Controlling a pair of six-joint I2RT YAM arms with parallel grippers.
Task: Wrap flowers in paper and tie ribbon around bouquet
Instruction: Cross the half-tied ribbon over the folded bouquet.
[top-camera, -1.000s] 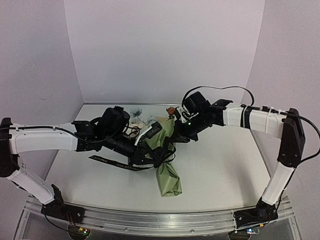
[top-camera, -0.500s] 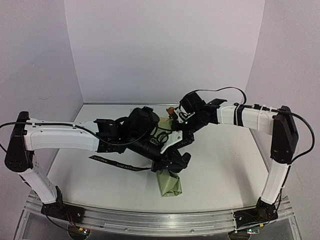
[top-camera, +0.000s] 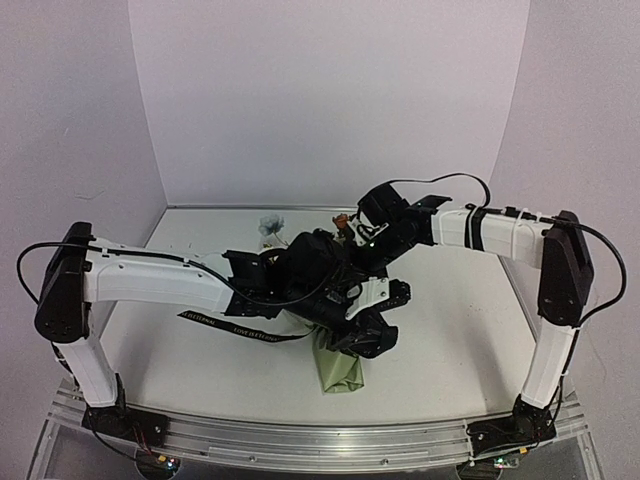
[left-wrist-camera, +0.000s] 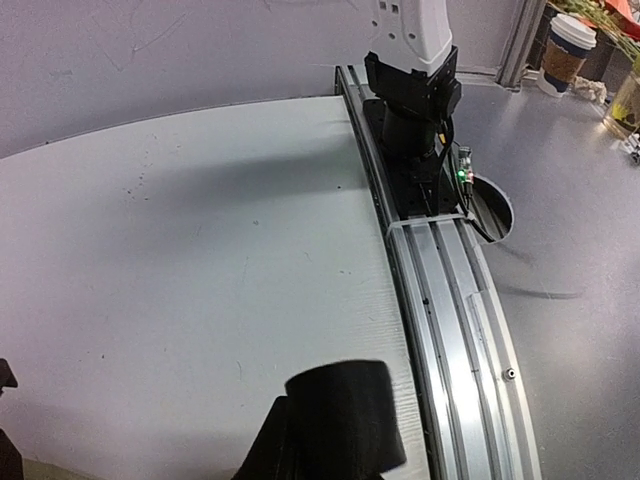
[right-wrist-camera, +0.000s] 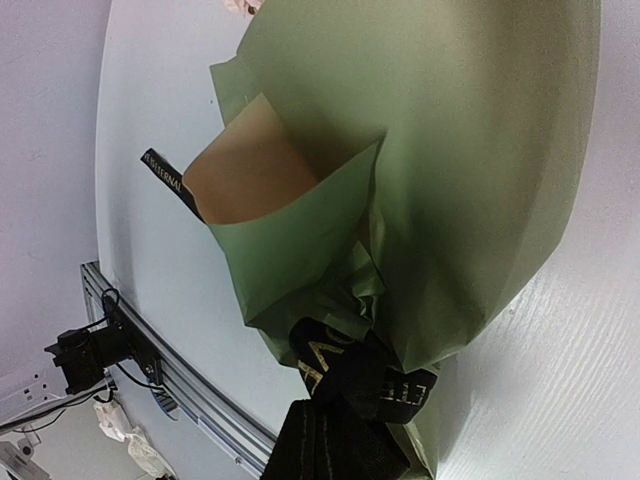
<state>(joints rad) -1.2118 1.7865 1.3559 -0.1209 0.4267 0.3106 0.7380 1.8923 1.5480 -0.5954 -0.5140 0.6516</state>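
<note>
Covering most of bouquet (top-camera: 338, 368): left arm (top-camera: 150, 285) | right jaws clenched on ribbon (right-wrist-camera: 350, 380) | left jaws: cannot tell

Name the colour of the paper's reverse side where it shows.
Tan-brown, against the olive-green face of the paper; it shows best in the right wrist view.

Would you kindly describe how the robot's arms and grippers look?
Both the left arm and the right arm have long white shells joined by black joint housings, with thin black cables looped alongside. The left gripper and the right gripper are black. A small green light glows at the right arm's base.
</note>
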